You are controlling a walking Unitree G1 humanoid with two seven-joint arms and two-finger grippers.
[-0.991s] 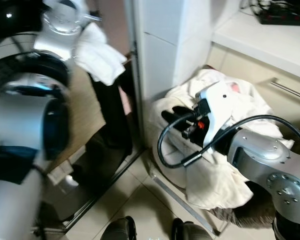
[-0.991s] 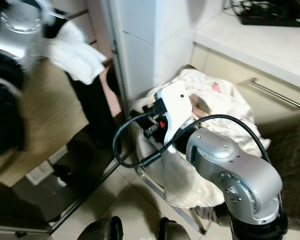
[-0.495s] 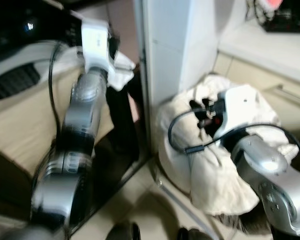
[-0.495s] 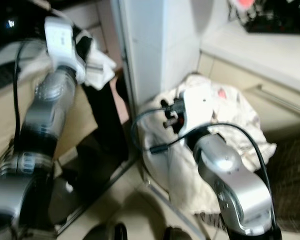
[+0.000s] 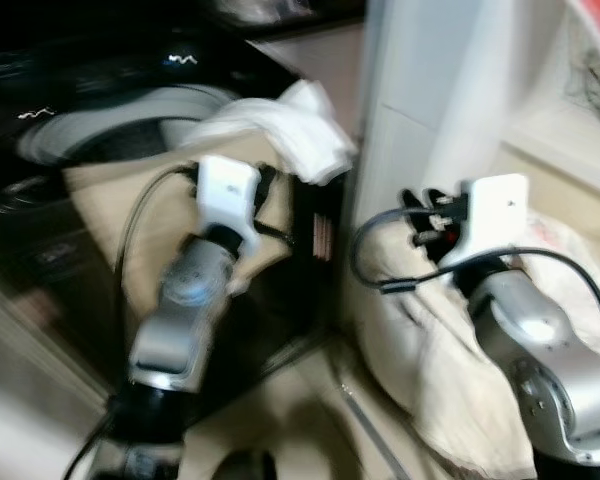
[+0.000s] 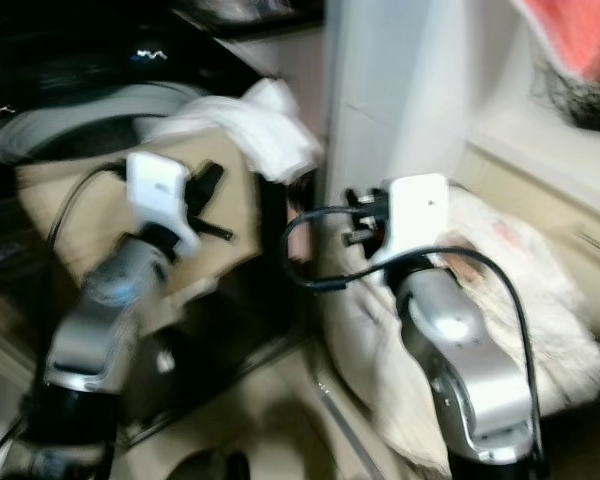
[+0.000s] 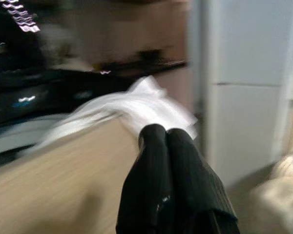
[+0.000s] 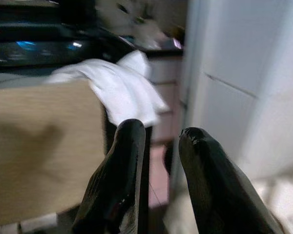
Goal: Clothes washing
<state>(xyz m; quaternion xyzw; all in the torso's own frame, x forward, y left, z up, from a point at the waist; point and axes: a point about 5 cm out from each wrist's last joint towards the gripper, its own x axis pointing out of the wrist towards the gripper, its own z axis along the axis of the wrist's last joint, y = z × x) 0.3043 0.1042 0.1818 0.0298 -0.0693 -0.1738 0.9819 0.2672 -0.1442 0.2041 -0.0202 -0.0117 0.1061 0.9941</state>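
Blurred views. Nearest, heap of cream laundry [image 5: 430, 350] beside white pillar [image 5: 420, 100]. Above the heap, right gripper [image 8: 158, 141], fingers parted, empty. Left gripper [image 7: 166, 141], fingers pressed together, empty. Beyond, white cloth [image 5: 280, 125] draped over tan panel [image 8: 39, 146].

1. Robot arms: two, each ending in one gripper – left gripper [image 7: 167, 139], right gripper [image 8: 158, 139].
2. Black fingers [image 8: 127, 146]: two per gripper, four in all.
3. White cloth [image 5: 280, 125]: one, draped over the edge of a tan panel [image 5: 110, 215].
4. Heap of cream laundry [image 6: 520, 290]: one, piece count not discernible (blur).
5. White pillar [image 5: 420, 90]: one.
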